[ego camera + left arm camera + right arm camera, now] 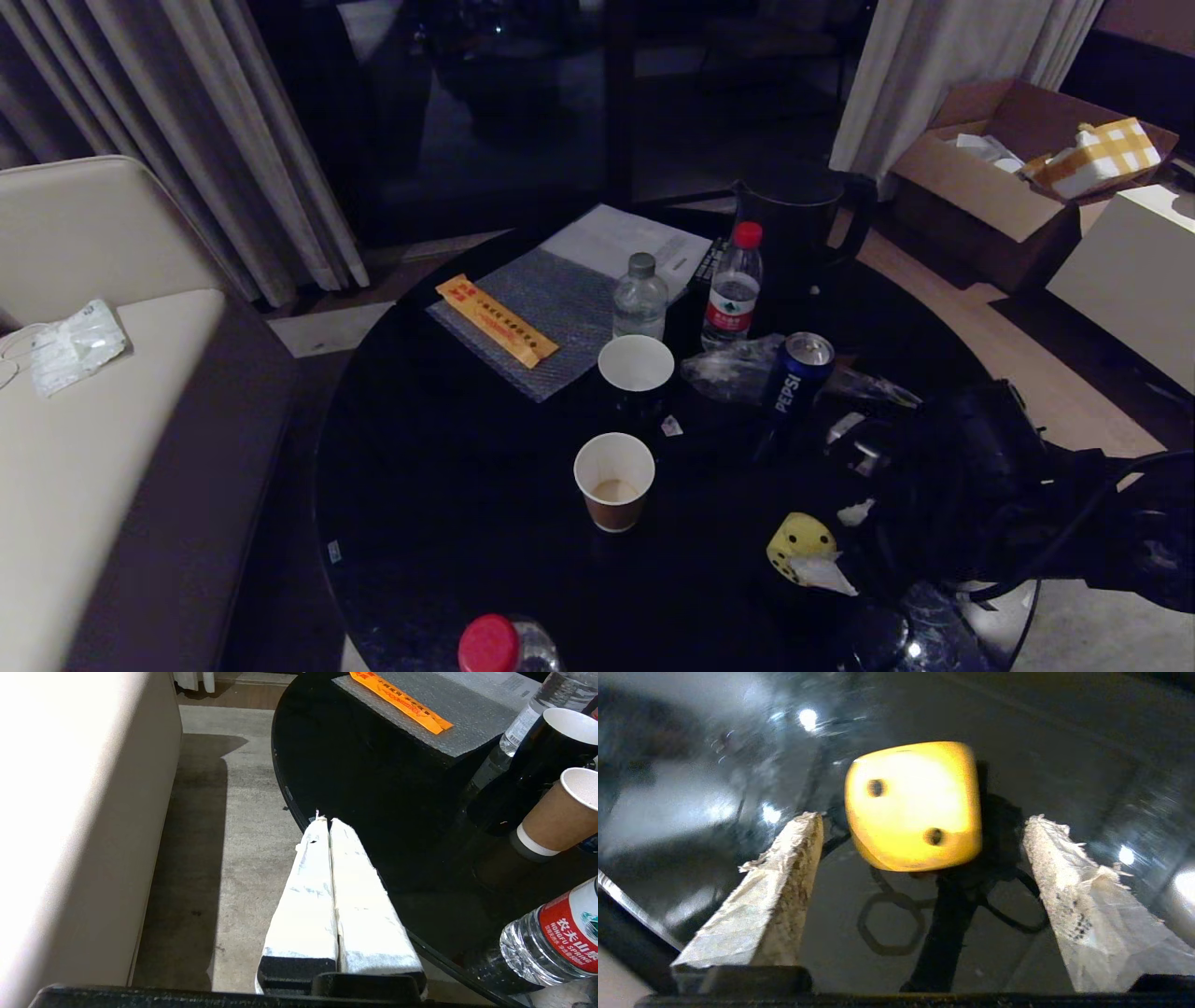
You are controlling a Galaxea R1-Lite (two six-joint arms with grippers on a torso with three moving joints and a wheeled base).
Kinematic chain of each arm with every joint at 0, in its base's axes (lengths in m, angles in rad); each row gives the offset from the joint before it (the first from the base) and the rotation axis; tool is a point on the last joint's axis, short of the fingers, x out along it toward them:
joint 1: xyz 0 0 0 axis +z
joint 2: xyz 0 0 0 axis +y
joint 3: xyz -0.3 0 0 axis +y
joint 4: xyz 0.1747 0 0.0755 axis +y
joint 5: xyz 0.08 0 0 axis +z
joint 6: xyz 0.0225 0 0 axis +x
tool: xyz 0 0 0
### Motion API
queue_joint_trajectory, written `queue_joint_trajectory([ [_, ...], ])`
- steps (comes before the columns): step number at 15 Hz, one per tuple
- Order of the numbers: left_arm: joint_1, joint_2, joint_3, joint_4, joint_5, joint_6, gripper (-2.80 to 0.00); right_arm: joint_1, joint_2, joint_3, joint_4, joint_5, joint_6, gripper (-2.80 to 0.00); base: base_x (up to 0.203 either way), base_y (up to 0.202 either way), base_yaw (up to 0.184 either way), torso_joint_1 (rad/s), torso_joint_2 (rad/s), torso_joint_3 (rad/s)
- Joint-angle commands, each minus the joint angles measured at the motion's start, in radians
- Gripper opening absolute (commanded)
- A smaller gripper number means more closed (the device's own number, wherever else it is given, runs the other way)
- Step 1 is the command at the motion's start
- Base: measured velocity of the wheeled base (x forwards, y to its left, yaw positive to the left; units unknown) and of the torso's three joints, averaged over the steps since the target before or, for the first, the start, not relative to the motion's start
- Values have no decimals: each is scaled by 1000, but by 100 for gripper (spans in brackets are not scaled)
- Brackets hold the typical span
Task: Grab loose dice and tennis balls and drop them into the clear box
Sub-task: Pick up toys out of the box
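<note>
One yellow die (800, 547) sits on the black surface (448, 504) near its front right edge, with the right claw (845, 541) at it. In the right wrist view the die (914, 805) lies between the wide-open fingers (775, 882), touching neither. The left claw (329, 826) hangs shut beside the surface's left rim. Two paper cups (614, 481) stand mid-surface, a Pepsi can (796, 373) behind the die.
</note>
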Motion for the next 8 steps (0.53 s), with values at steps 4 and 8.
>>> queue_joint_trajectory([
  [4,0,1,2,-1,1,-1,-280,-6,57,0,-4,97,-123,0,0,0,0,0,0,0],
  [8,0,1,2,-1,1,-1,-280,-12,86,-2,-12,97,-151,0,0,0,0,0,0,0],
])
